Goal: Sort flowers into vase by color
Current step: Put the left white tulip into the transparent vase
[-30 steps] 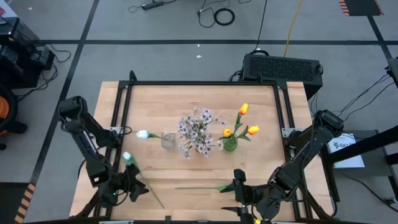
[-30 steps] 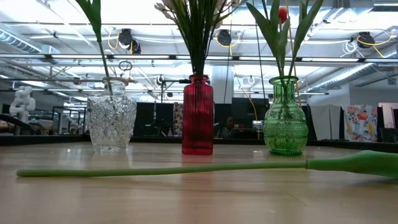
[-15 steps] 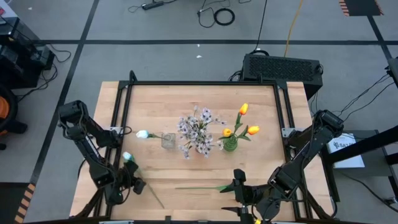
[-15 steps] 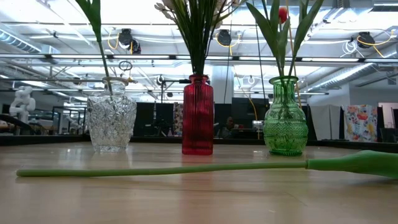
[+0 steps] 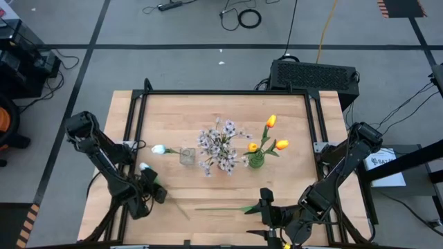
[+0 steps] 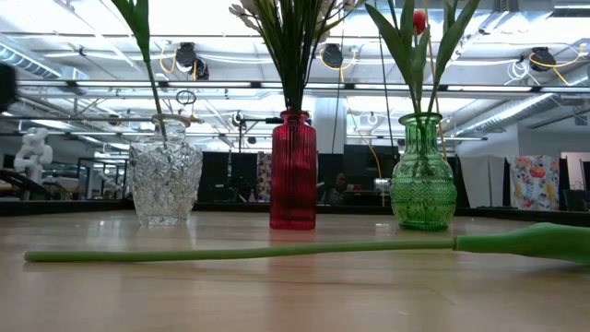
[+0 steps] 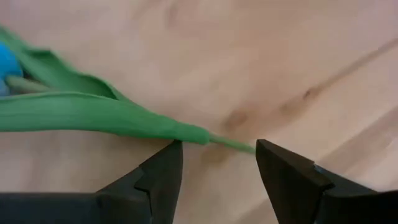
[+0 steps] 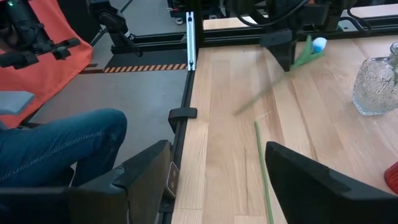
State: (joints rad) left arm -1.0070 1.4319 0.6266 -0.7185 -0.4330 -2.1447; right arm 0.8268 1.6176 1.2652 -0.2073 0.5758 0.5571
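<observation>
The left gripper (image 5: pixel 149 188) stood near the table's (image 5: pixel 291 187) front-left corner, its fingers open around the thin stem of a pale-blue tulip (image 5: pixel 145 167), bloom toward the clear vase (image 5: pixel 187 156) and stem trailing toward the front edge. A second stem (image 5: pixel 221 208) lay flat along the front edge, its long axis left to right. Its right end lay just beside the right gripper (image 5: pixel 266 207), which waited with fingers spread, holding nothing.
</observation>
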